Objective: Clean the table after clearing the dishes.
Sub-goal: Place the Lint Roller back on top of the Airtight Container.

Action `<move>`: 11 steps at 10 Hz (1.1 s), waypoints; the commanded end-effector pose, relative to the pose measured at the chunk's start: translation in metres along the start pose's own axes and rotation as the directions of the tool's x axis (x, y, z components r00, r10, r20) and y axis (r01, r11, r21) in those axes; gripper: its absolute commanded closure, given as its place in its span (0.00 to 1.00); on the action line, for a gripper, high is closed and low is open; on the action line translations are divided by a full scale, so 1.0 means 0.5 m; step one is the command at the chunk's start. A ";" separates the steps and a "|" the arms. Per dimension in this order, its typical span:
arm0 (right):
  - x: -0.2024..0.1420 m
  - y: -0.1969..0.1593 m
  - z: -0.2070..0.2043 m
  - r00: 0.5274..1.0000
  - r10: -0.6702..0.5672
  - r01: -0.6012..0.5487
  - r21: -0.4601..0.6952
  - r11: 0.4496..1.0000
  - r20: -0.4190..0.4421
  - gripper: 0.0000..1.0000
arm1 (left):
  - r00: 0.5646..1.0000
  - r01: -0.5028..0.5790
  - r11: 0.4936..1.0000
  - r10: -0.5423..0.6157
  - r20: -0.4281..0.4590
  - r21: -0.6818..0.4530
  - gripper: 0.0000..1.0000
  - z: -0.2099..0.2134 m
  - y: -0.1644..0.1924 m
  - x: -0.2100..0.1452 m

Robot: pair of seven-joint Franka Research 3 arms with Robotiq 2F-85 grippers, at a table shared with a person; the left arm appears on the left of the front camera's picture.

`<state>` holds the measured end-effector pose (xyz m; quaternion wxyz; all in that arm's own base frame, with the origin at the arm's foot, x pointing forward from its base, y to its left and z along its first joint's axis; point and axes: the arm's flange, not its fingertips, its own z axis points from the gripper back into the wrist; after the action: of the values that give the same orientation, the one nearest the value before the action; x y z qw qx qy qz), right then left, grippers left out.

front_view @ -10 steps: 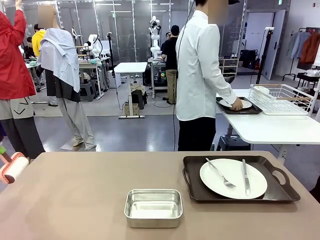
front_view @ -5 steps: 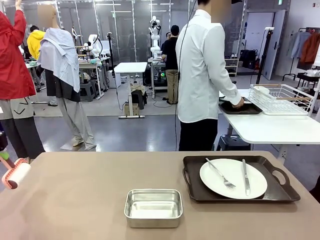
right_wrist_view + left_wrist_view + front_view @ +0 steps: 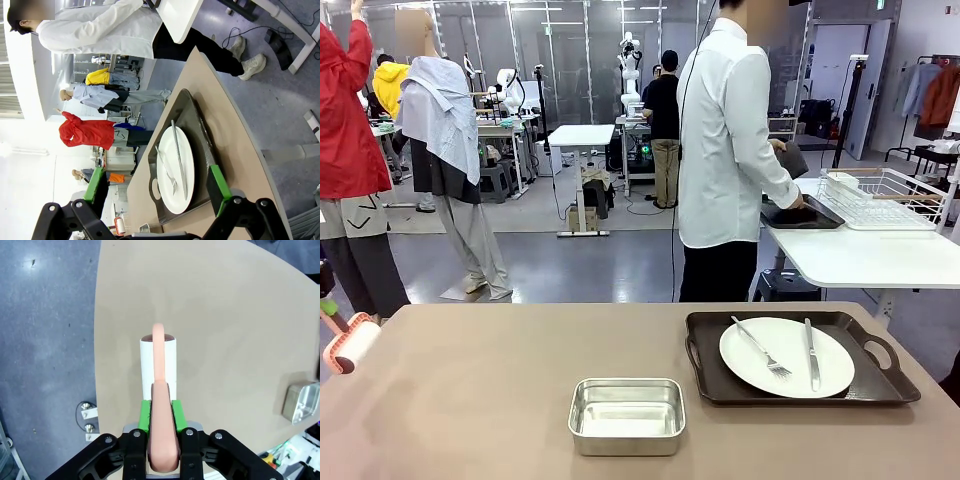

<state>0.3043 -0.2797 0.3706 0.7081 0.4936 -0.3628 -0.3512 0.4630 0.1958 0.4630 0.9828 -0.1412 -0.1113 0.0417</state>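
Observation:
The table has a plain brownish top. One of the dishes, a white plate with a fork and a knife, lies on a dark brown tray at the table's right. The same plate appears in the right wrist view, ahead of my open right gripper. My left gripper is shut on the pink handle of a lint roller, whose white roll hangs just over the table's left edge. That lint roller sits at the far left of the front view.
A small steel pan stands at the front middle of the table. Behind the table, a person in a white shirt handles a dark tray on a white table beside a wire rack.
The lint roller has shifted slightly at the table's left edge. The plate seen on the far tray a second ago has gone from sight, and the person's hands have moved.

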 end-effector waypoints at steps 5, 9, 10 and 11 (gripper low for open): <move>-0.001 0.004 0.001 1.000 -0.013 0.013 0.012 1.000 0.010 0.00 | 0.711 0.698 0.706 -0.703 -0.003 0.124 0.79 0.061 -0.452 0.057; -0.001 0.004 0.001 1.000 -0.013 0.013 0.012 1.000 0.010 0.00 | 0.203 0.979 0.196 -0.969 -0.138 0.063 0.79 0.038 -0.825 -0.078; -0.001 0.004 0.001 1.000 -0.013 0.013 0.012 1.000 0.010 0.00 | 0.057 0.998 0.061 -0.980 -0.190 -0.013 0.79 0.014 -0.897 -0.129; -0.001 0.004 0.001 1.000 -0.013 0.013 0.012 1.000 0.010 0.00 | -0.019 0.999 -0.013 -0.985 -0.174 -0.033 0.79 0.009 -0.937 -0.170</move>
<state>0.3047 -0.2792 0.3706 0.7086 0.4937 -0.3623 -0.3506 0.4070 -0.2620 0.5818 0.7641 0.0162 -0.1127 -0.6350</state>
